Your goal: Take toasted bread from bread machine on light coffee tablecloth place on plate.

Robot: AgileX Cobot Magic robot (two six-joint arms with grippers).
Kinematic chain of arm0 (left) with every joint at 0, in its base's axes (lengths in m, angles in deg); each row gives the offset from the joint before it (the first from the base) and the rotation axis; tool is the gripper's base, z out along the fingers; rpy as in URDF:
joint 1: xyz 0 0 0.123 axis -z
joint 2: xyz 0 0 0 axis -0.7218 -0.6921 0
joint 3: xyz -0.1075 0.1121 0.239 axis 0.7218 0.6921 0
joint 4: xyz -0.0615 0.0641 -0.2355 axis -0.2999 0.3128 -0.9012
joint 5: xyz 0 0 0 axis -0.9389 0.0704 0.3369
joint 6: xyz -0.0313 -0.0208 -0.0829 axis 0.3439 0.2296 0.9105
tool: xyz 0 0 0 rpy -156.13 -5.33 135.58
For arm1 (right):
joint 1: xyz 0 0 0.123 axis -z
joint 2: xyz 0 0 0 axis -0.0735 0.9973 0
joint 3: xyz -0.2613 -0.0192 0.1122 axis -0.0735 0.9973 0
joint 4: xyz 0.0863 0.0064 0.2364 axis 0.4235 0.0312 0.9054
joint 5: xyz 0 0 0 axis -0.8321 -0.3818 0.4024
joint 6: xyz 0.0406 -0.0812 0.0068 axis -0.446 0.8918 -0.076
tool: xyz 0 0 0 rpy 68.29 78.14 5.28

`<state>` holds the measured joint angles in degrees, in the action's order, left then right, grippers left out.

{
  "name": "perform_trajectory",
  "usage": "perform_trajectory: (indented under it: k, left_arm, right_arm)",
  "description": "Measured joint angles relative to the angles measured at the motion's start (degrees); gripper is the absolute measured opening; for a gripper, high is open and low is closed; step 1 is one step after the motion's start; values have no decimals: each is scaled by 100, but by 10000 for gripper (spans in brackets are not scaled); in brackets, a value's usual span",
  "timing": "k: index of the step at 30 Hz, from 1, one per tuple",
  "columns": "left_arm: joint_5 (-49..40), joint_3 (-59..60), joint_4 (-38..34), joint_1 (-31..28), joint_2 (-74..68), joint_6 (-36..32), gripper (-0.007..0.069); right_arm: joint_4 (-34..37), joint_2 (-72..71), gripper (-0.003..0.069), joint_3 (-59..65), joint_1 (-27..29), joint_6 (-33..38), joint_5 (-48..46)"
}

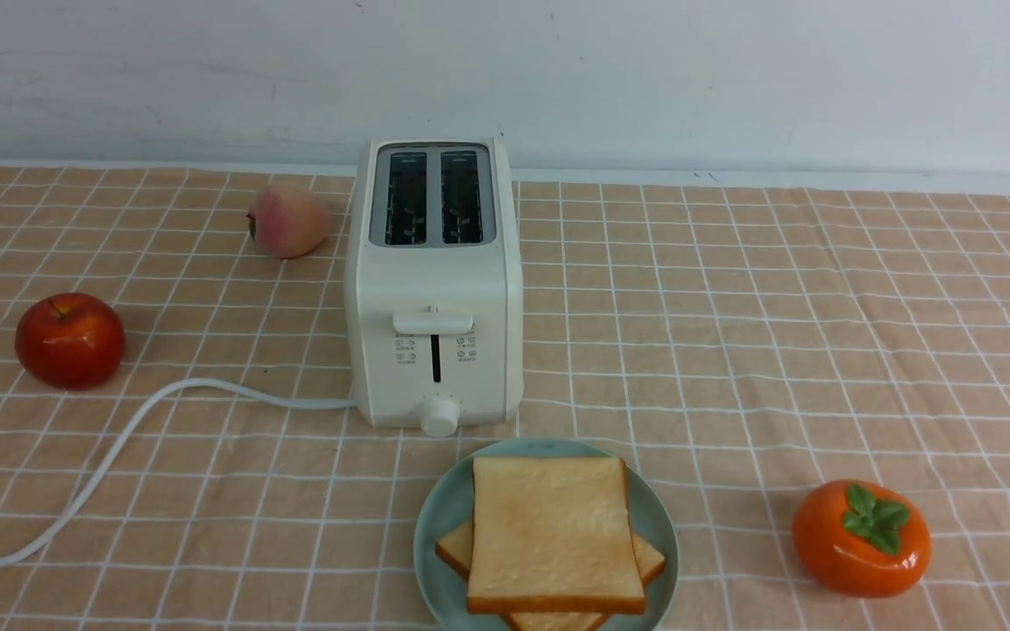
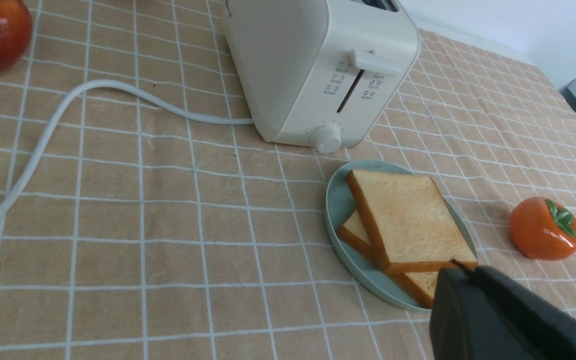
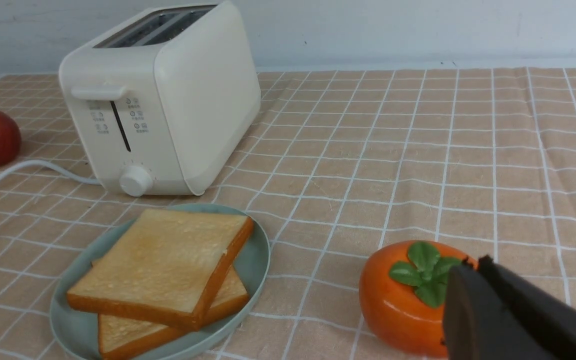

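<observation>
Two slices of toasted bread [image 1: 551, 531] lie stacked askew on the teal plate [image 1: 435, 526], just in front of the cream bread machine [image 1: 433, 289]. Both slots of the bread machine stand empty, its lever up. All rest on the light coffee tablecloth [image 1: 733, 350]. Neither arm shows in the front view. In the left wrist view my left gripper [image 2: 460, 267] is shut with nothing in it, hovering near the plate [image 2: 338, 210] and the toasted bread [image 2: 405, 220]. My right gripper [image 3: 473, 264] is shut and empty, held high short of an orange persimmon [image 3: 398, 305], with the plate [image 3: 258, 250] off to its side.
A red apple [image 1: 70, 340] lies at the left and a peach [image 1: 288, 219] behind it beside the toaster. The white cord [image 1: 119, 438] curves across the cloth to the left edge. The persimmon [image 1: 861, 536] sits at front right. A white wall backs the table.
</observation>
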<state>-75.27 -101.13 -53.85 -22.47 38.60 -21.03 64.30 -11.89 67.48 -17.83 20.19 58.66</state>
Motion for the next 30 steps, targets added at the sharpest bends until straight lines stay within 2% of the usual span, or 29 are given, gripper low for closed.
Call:
perform_trajectory:
  k: [8,10,16,20,26,30]
  left_arm:
    - [200,79,160,0,0,0,-14]
    - [443,172,283,0,0,0,-14]
    - [1999,1208,1004,0,168,0,-14]
    - [2247,1747,1068,-45,621,0,-14]
    - [2044,2373,1071,-1082,1122,0,-14]
    - [2058,2853,1173,-1533,1123,0,-14]
  right_arm:
    - [0,0,-3,0,0,0,0]
    - [0,0,-1,0,0,0,0]
    - [0,0,3,0,0,0,0]
    - [-5,0,6,0,0,0,0]
    - [-5,0,15,0,0,0,0]
    - [-5,0,20,4,0,0,13]
